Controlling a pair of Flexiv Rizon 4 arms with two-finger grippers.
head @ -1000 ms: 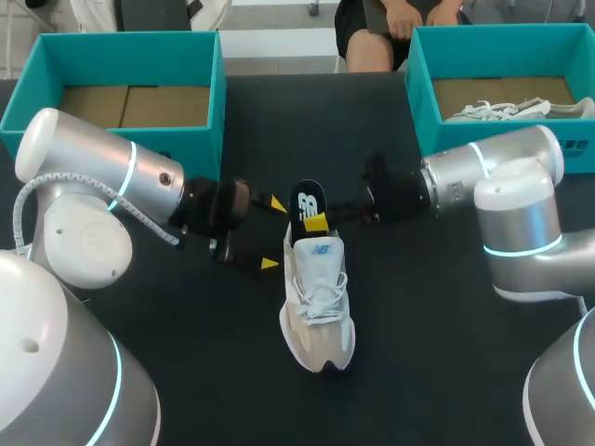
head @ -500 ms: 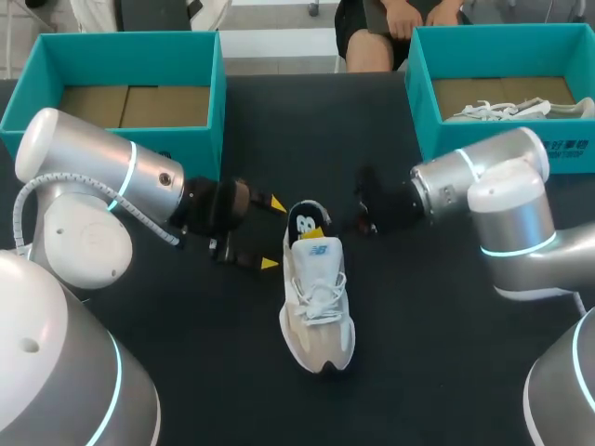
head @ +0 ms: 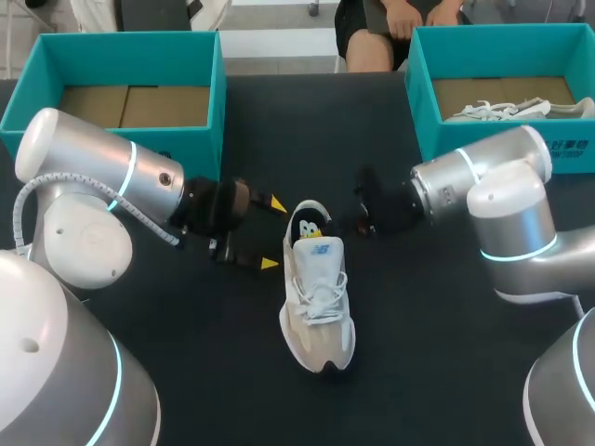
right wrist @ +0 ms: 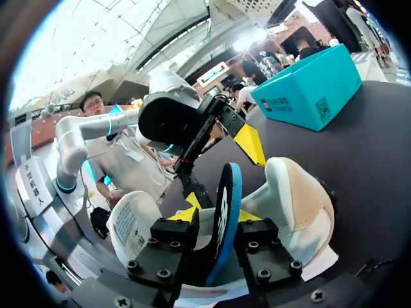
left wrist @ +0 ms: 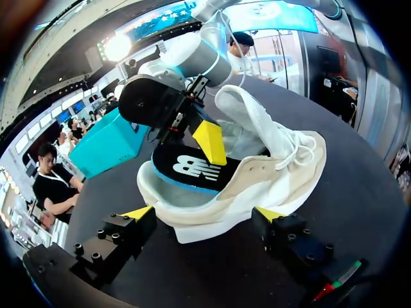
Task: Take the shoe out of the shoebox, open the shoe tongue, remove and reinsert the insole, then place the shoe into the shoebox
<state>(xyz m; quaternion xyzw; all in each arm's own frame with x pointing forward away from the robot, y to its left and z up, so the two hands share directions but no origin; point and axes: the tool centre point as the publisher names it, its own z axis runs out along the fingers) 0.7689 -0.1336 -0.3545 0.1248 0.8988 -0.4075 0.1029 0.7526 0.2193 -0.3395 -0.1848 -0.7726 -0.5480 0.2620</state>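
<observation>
A white and beige shoe (head: 318, 307) lies on the black table, toe toward me. Its black insole (head: 309, 227) with a blue edge sits tilted in the heel opening. My right gripper (head: 322, 227) comes in from the right over the heel. In the right wrist view the insole (right wrist: 226, 192) stands on edge between its yellow tips, both against it, so the right gripper (right wrist: 218, 217) is shut on it. My left gripper (head: 274, 233) is wide open just left of the heel. In the left wrist view its tips straddle the shoe (left wrist: 276, 160) without touching.
A teal shoebox (head: 130, 46) with a cardboard floor stands at the back left. A second teal box (head: 420, 93) at the back right holds another white shoe (head: 511, 110). Bare black tabletop (head: 428, 353) surrounds the shoe.
The insole stood high out of the heel one second ago and now sits lower in the shoe. The right gripper went down with it. The left arm has not moved.
</observation>
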